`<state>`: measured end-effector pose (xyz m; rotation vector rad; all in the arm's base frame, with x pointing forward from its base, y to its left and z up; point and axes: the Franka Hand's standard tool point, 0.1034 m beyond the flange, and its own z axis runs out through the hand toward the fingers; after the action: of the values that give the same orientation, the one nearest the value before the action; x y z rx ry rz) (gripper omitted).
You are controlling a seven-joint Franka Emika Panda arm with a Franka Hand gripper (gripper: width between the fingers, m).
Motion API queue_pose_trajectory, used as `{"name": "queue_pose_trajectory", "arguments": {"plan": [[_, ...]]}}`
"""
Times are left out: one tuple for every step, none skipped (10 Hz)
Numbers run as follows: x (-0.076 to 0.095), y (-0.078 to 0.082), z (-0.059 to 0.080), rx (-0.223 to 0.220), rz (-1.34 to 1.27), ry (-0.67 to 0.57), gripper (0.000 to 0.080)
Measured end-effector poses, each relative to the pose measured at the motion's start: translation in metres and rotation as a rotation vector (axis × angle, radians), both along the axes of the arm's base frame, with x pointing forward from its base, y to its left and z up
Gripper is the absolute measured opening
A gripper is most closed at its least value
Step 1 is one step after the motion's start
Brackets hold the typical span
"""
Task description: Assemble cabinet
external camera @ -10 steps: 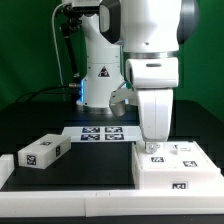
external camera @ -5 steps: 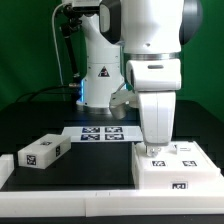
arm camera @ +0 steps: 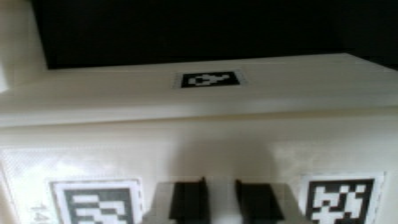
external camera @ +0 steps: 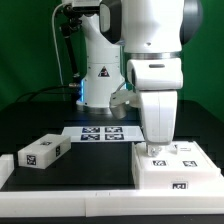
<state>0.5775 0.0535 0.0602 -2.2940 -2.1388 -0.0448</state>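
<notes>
The cabinet (external camera: 180, 172) is a white blocky box with black-and-white tags, standing at the exterior view's right on the black table. My gripper (external camera: 155, 148) points straight down onto its top near the left end. In the wrist view the cabinet (arm camera: 196, 125) fills the lower part of the picture, and my gripper (arm camera: 222, 202) shows two dark fingers (arm camera: 183, 202) almost together, with only a thin white strip between them. The gripper is shut, and I cannot tell whether anything thin is pinched. A small white tagged panel (external camera: 42, 152) lies loose at the exterior view's left.
The marker board (external camera: 100, 132) lies flat behind the cabinet, in front of the white robot pedestal (external camera: 100, 75). A white ledge (external camera: 70, 195) runs along the table's front edge, and a white block (external camera: 5, 168) stands at the far left.
</notes>
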Motion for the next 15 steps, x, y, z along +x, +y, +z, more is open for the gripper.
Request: {"name": "queue_pose_trajectory", "arguments": {"plan": [[-0.001, 0.0, 0.002, -0.001, 0.001, -0.001, 0.015], [-0.001, -0.002, 0.004, -0.003, 0.0, -0.004, 0.015], [-0.003, -0.004, 0.009, -0.006, -0.004, -0.009, 0.0336], [-0.004, -0.006, 0.014, -0.008, -0.008, -0.02, 0.0471], [-0.008, -0.01, 0.024, -0.006, -0.055, -0.043, 0.0471], [-0.018, -0.018, 0.036, 0.003, -0.139, -0.079, 0.0655], [-0.031, -0.024, 0.043, 0.019, -0.227, -0.114, 0.0752], [-0.043, -0.022, 0.046, 0.036, -0.324, -0.142, 0.0752], [-0.058, -0.016, 0.046, 0.052, -0.416, -0.155, 0.079], [-0.069, -0.008, 0.041, 0.064, -0.47, -0.151, 0.0797], [-0.075, 0.001, 0.037, 0.082, -0.488, -0.162, 0.0797], [-0.079, 0.006, 0.033, 0.083, -0.491, -0.152, 0.0797], [-0.079, 0.006, 0.033, 0.082, -0.487, -0.153, 0.0797], [-0.079, 0.006, 0.033, 0.082, -0.489, -0.152, 0.0797], [-0.079, 0.006, 0.033, 0.092, -0.559, -0.147, 0.0797]]}}
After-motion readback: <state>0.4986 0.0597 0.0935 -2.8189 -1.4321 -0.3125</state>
